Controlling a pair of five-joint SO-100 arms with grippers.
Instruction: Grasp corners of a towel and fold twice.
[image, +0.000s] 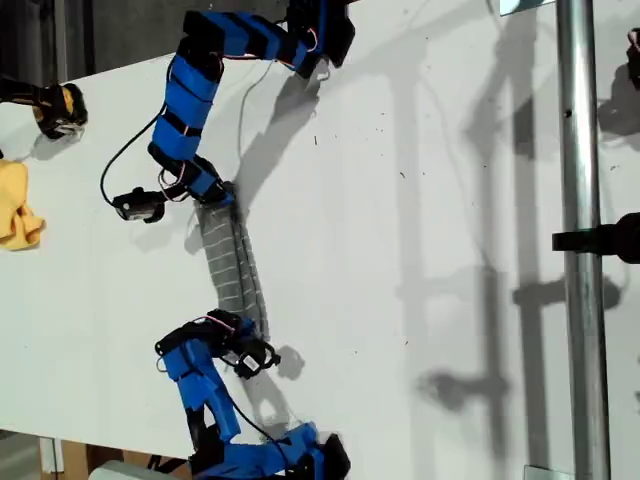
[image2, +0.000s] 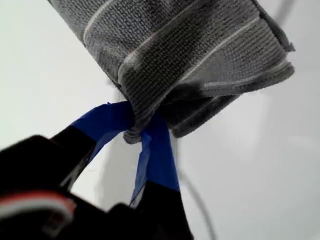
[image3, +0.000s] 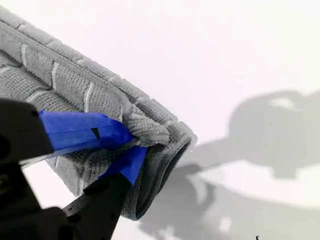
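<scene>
Towel (image: 232, 262) lies as a narrow grey striped band on the white table (image: 420, 250), stretched between two blue arms, well apart from the yellow cloth (image: 18, 215) at the exterior view's left edge. Each end of the band is pinched by a gripper. My first gripper (image2: 137, 131) has its blue-taped fingers (image2: 159, 160) closed to a narrow wedge on a bunched corner of the towel (image2: 190, 55); the doubled layers fan out beyond the pinch. My second gripper (image3: 134, 145) is likewise closed on a folded edge of the towel (image3: 75, 85), upper finger over the top layer, lower finger under it, with stacked layers visible at the end. The wrist views do not settle which exterior arm carries which gripper, so that stays unassigned. Judgement: the cloth already looks folded lengthwise at least once, and the step in hand is carrying the held ends through a fold. To do it well, both grippers should lift together just clear of the table, keep the band lightly taut so the layers do not slip from the pinch, travel in parallel, and lay the edge squarely over the resting part before releasing. Risk: an inner layer sliding out of the first gripper's bunched hold.
</scene>
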